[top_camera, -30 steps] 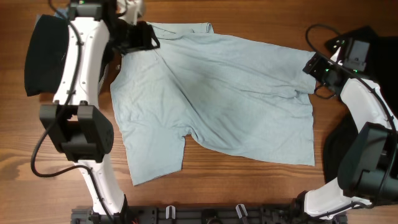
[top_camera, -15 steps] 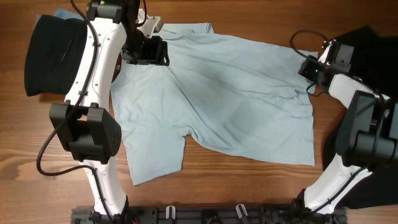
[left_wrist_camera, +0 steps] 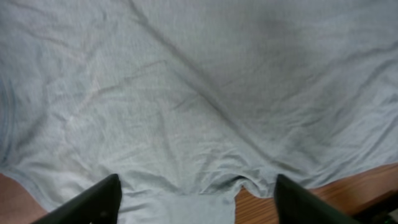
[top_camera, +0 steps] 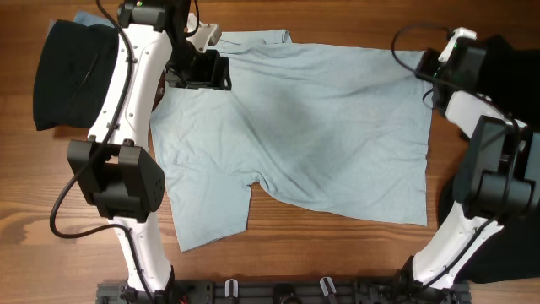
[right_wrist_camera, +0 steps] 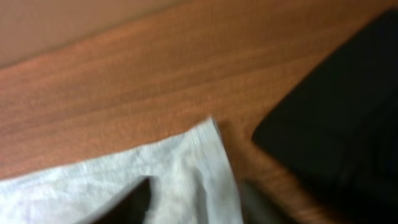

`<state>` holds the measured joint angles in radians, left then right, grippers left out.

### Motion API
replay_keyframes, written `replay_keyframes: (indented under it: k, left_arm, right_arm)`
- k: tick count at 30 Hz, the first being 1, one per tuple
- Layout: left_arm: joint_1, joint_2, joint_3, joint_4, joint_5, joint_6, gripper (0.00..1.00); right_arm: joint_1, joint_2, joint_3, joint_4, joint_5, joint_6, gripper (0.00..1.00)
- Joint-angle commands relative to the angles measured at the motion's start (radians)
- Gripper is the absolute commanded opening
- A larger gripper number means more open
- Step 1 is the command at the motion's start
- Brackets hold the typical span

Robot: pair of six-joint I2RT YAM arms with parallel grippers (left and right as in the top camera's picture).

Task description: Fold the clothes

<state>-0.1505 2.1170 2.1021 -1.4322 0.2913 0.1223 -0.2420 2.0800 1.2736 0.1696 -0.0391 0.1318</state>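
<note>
The pale light-blue T-shirt (top_camera: 321, 127) lies spread on the wooden table with its collar at the back left. My left gripper (top_camera: 209, 72) hovers over the shirt's upper left part. In the left wrist view its fingers (left_wrist_camera: 199, 205) are wide apart and empty above the cloth (left_wrist_camera: 199, 93). My right gripper (top_camera: 429, 66) is at the shirt's back right corner. In the blurred right wrist view its fingers (right_wrist_camera: 196, 199) sit on either side of that corner (right_wrist_camera: 180, 168) and are opening.
A black garment (top_camera: 59, 72) lies at the back left under the left arm. More black cloth (top_camera: 506, 59) lies at the back right, close to the shirt's corner (right_wrist_camera: 336, 130), and another piece (top_camera: 460, 194) at the right edge. Bare wood (top_camera: 337, 253) lies in front of the shirt.
My right gripper moved back with the shirt's corner, pulling the back right edge straight and flat. My left gripper shifted slightly toward the front over the shirt, then stayed still.
</note>
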Motion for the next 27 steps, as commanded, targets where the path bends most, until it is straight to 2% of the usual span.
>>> replay_keyframes:
  k: [1,4,8,14,16,20,23,27]
  left_arm:
    - [-0.002,0.0,0.005,-0.005,-0.006,-0.003,0.85]
    - [-0.002,0.0,0.004,-0.018,-0.046,-0.037,0.86]
    - [0.006,0.0,-0.009,-0.066,-0.203,-0.167,0.77]
    - [0.086,0.0,-0.109,-0.106,-0.236,-0.299,0.68]
    - [0.114,0.0,-0.172,-0.106,-0.203,-0.299,0.6]
    - [0.129,0.0,-0.249,-0.075,-0.169,-0.255,0.55]
    - [0.105,-0.009,-0.251,-0.083,-0.173,-0.234,0.54]
    - [0.076,-0.055,-0.251,-0.155,-0.172,-0.235,0.58]
  right_arm:
    - [0.0,-0.084,0.074,-0.109,0.016,-0.043,1.0]
    - [0.0,-0.145,0.074,-0.221,0.017,-0.035,1.0]
    - [-0.001,-0.293,0.074,-0.423,0.011,0.04,1.0]
    - [-0.001,-0.499,0.074,-0.668,-0.193,0.114,1.0]
    - [-0.001,-0.541,0.074,-0.749,-0.245,0.155,1.0]
    - [-0.001,-0.559,0.074,-0.875,-0.274,0.186,1.0]
    - [0.0,-0.546,0.073,-0.969,-0.277,0.185,1.0]
    - [0.0,-0.531,0.072,-1.057,-0.277,0.185,1.0]
